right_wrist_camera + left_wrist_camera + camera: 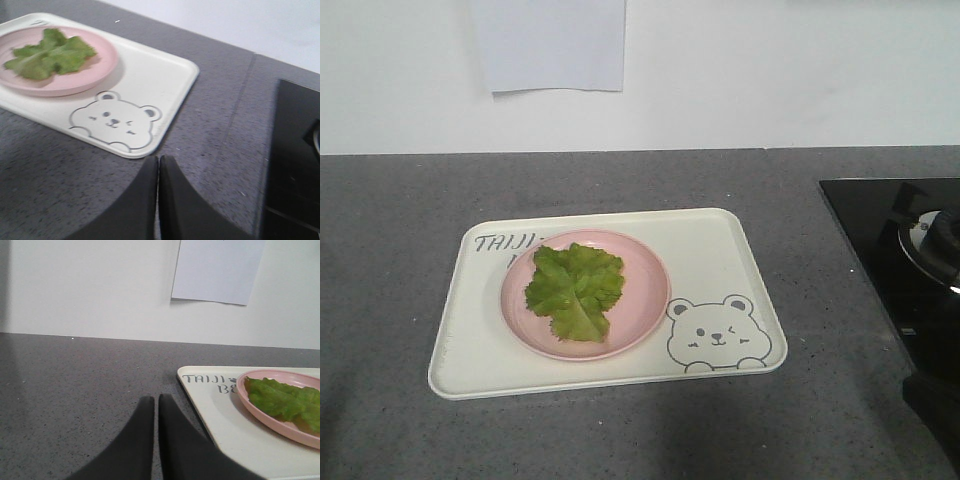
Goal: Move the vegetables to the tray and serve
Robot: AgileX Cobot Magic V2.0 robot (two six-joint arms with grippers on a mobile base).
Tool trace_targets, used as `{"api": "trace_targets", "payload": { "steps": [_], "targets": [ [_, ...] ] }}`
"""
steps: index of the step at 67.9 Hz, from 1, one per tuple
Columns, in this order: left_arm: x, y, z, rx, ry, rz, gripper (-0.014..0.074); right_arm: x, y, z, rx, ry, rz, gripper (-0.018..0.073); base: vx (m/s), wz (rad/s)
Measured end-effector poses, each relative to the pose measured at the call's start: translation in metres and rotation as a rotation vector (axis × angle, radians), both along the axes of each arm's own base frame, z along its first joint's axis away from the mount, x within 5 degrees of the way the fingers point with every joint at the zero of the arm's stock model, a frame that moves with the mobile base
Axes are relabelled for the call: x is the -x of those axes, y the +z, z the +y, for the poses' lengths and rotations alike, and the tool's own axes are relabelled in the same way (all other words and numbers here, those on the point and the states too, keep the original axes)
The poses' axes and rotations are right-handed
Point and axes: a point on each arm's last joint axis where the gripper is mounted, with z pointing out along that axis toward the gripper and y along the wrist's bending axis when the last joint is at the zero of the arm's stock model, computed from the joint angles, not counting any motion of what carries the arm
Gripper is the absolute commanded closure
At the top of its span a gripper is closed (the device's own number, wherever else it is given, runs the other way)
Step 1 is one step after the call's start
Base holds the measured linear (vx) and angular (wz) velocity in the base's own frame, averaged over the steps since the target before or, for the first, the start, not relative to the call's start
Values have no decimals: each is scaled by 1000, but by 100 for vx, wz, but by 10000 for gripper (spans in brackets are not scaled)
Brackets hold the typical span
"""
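Lettuce on pink plate, plate on tray left half. Both grippers' jaws closed, empty, over counter beside tray.

left gripper and right gripper both closed, fingers pressed together, holding nothing

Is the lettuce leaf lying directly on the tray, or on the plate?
On the plate. The lettuce leaf lies spread flat inside the round pink plate, which itself stands on the cream tray; the leaf touches no tray surface.
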Motion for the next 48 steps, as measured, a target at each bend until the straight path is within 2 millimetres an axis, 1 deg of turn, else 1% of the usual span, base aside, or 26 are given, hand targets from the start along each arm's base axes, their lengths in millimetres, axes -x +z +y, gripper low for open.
{"api": "trace_targets", "payload": {
  "steps": [9, 15, 23, 31, 36, 48],
  "targets": [
    [0, 0, 0, 0, 0, 0, 602, 13, -22, -10, -114, -119, -58, 562, 0, 0],
    [0, 0, 0, 0, 0, 0, 602, 20, -34, -16, -145, -174, -108, 562, 0, 0],
    [0, 0, 0, 0, 0, 0, 602, 24, -39, -21, -185, -225, -199, 562, 0, 0],
    [0, 0, 0, 0, 0, 0, 602, 24, -47, -23, -217, -239, -273, 562, 0, 0],
    [0, 0, 0, 0, 0, 0, 602, 23, -52, -22, -249, -236, -289, 562, 0, 0],
    [0, 0, 0, 0, 0, 0, 602, 23, -52, -22, -311, -242, -288, 562, 0, 0]
  ]
}}
